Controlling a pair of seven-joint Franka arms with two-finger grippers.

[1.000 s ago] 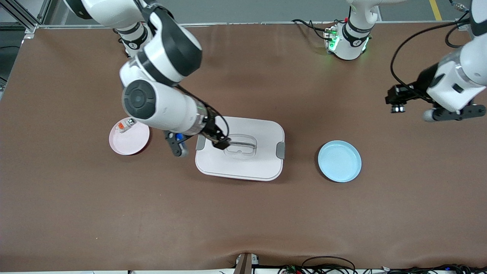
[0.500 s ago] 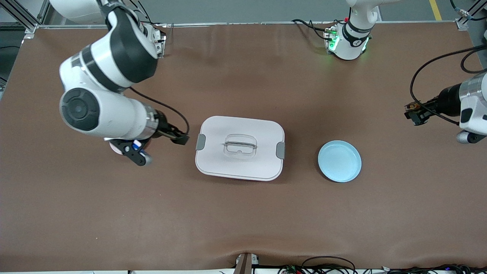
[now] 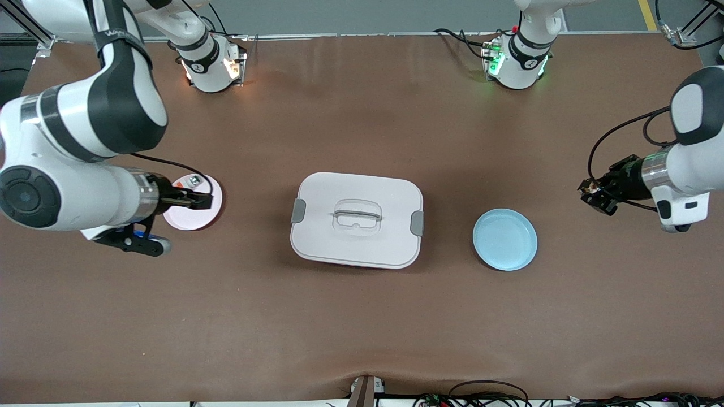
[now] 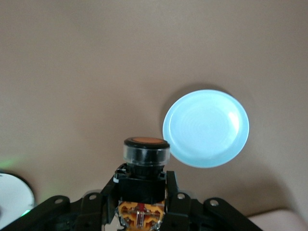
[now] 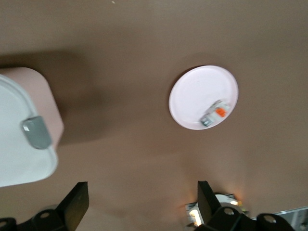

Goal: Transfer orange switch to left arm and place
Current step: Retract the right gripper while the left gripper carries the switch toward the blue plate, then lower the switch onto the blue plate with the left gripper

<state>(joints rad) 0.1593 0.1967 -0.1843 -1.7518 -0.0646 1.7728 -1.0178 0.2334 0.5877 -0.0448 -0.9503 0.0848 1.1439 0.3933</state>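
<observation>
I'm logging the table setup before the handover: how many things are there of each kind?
Plates: 2, pink plate and blue plate
Boxes: 1, white box
Small parts: 2, orange switch, white-grey part
Total: 5

A robotics lab — two white arms [image 3: 85, 141] bolted along one edge of a brown-covered counter [image 3: 362, 316], aluminium framing [image 3: 34, 28] at a corner, loose cables [image 3: 486, 395] trailing off the edge nearest the front camera.
</observation>
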